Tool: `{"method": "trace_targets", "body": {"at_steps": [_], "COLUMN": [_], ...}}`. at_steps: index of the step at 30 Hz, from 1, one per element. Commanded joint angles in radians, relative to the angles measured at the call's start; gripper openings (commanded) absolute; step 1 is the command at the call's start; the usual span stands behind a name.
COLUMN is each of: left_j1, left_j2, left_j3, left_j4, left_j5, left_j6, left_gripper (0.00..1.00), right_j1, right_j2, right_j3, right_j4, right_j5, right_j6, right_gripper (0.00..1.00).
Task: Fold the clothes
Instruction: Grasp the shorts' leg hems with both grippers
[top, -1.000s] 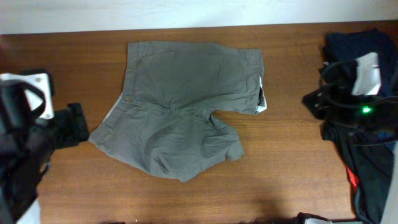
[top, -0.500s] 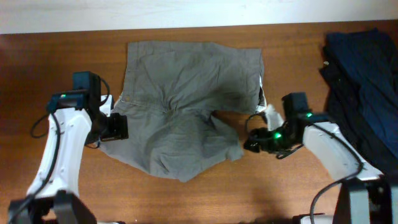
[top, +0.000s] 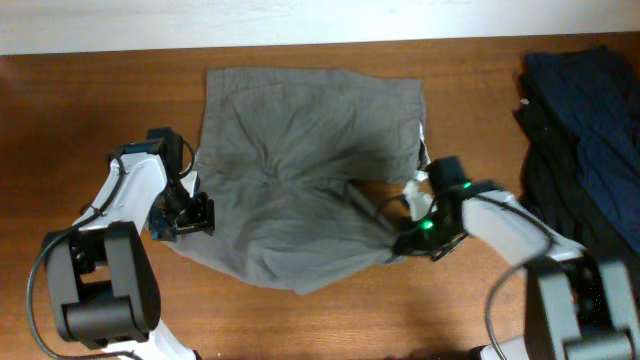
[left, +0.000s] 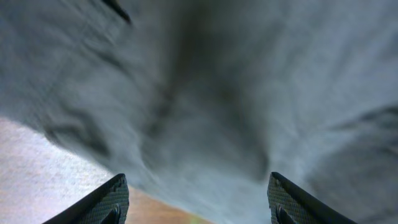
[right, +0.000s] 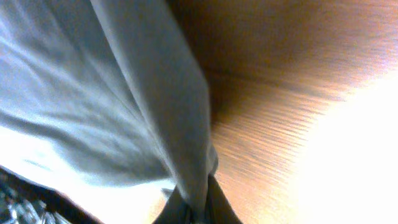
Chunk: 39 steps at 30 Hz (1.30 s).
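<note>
The left gripper (left: 196, 208) is spread wide, its 2 fingertips (left: 109, 199) over the shorts (top: 300, 160) at their left edge. The right gripper (right: 193, 208) is closed, pinching a leg hem (cloth bunched between the tips). Bare wooden table (top: 470, 300) lies in front, and dark clothes (top: 590, 120) sit far right.

Table (top: 300, 320): brown wood, grain running left-right, fills most of overhead view. Pale strip (top: 300, 20) along far edge, wall or backdrop, cannot tell. Navy garment (top: 595, 100) heaped at right end of table, crumpled, running off right edge of frame. Black garment (top: 545, 170) touching navy one on its inner side, partly under it. Right wrist view: table (right: 280, 124) close up, bright glare at right.
</note>
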Motion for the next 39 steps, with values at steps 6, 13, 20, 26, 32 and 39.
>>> {"method": "trace_targets", "body": {"at_steps": [6, 13, 20, 26, 32, 39], "left_j1": [0.0, 0.0, 0.0, 0.0, 0.0, 0.0], "left_j2": [0.032, 0.032, 0.032, 0.032, 0.032, 0.032], "left_j3": [-0.005, -0.005, -0.005, -0.005, -0.005, -0.005], "left_j4": [0.034, 0.033, 0.035, 0.068, 0.074, 0.078], "left_j5": [0.014, 0.015, 0.016, 0.086, 0.116, 0.116], "left_j6": [-0.002, -0.002, -0.002, 0.017, 0.036, 0.036], "left_gripper": [0.71, 0.72, 0.72, 0.72, 0.72, 0.72], "right_j1": [-0.092, -0.113, -0.125, -0.124, -0.124, -0.124], "right_j2": [-0.222, -0.126, -0.078, -0.078, -0.097, -0.174], "right_j3": [0.391, 0.388, 0.217, -0.159, -0.162, 0.366], "right_j4": [-0.356, -0.379, -0.405, 0.01, 0.223, -0.476], "right_j5": [0.209, 0.415, 0.24, 0.018, -0.286, 0.109], "right_j6": [0.002, 0.121, 0.131, 0.235, 0.206, 0.109], "right_gripper": [0.29, 0.81, 0.82, 0.82, 0.18, 0.04]}}
